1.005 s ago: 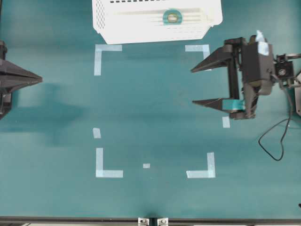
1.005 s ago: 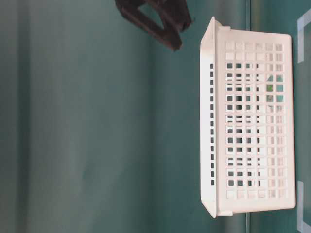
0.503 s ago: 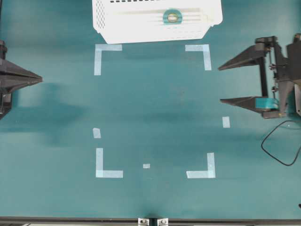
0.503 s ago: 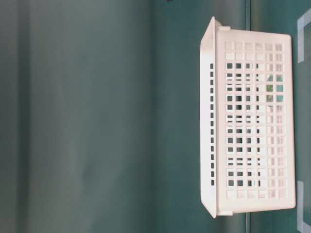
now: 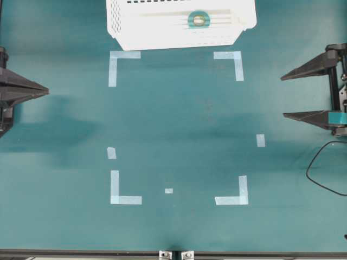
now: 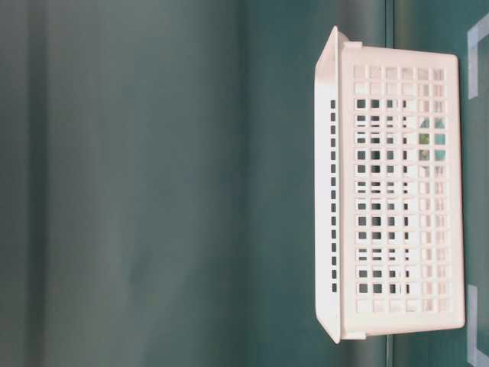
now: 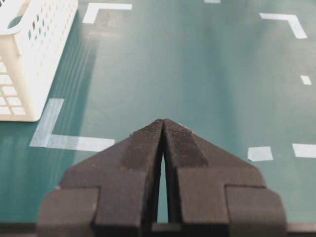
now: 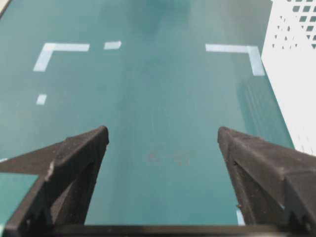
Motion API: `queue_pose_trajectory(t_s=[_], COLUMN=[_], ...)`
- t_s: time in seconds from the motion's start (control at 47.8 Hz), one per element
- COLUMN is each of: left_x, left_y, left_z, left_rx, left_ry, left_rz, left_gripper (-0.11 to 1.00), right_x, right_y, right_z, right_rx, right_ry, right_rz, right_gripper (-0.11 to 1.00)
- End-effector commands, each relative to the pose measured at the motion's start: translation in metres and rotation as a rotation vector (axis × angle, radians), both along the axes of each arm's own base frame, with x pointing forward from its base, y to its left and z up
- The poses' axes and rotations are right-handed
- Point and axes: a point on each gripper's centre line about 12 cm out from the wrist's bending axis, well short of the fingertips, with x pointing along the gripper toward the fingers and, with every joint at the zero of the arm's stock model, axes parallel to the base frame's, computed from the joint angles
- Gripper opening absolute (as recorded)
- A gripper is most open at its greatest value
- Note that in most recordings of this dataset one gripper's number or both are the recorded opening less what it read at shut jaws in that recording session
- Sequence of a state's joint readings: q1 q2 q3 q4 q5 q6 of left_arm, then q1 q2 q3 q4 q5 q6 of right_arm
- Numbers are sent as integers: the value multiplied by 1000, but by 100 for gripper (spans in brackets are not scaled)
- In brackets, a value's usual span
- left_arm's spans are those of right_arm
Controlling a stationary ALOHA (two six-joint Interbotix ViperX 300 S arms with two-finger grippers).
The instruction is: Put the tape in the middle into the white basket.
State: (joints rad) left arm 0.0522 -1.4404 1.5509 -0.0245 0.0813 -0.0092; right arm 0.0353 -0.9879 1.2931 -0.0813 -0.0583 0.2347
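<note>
The roll of light teal tape (image 5: 198,20) lies inside the white basket (image 5: 162,32) at the far edge of the teal table (image 5: 179,119). The right pincer (image 5: 283,96) hangs released and empty, its jaws wide apart, by the right edge. The left pincer (image 5: 47,92) is clenched, empty, at the left edge.
</note>
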Motion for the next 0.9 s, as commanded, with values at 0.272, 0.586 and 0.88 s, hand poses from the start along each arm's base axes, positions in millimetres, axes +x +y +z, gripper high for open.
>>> queue_pose_trajectory(t_s=[0.272, 0.586, 0.88], left_x=[1, 1, 1], left_y=[0, 0, 0], left_z=[4, 4, 4], left_rx=[-2, -2, -1], left_ry=[-11, -11, -11], left_rz=[4, 4, 3], left_gripper=[-11, -11, -11], right_x=[-22, -29, -32], right_y=[-1, -2, -2], right_z=[-7, -22, -35], right_rx=[0, -2, -9], right_ry=[-8, 30, 62], right_rz=[-6, -8, -8], right_gripper=[96, 96, 96])
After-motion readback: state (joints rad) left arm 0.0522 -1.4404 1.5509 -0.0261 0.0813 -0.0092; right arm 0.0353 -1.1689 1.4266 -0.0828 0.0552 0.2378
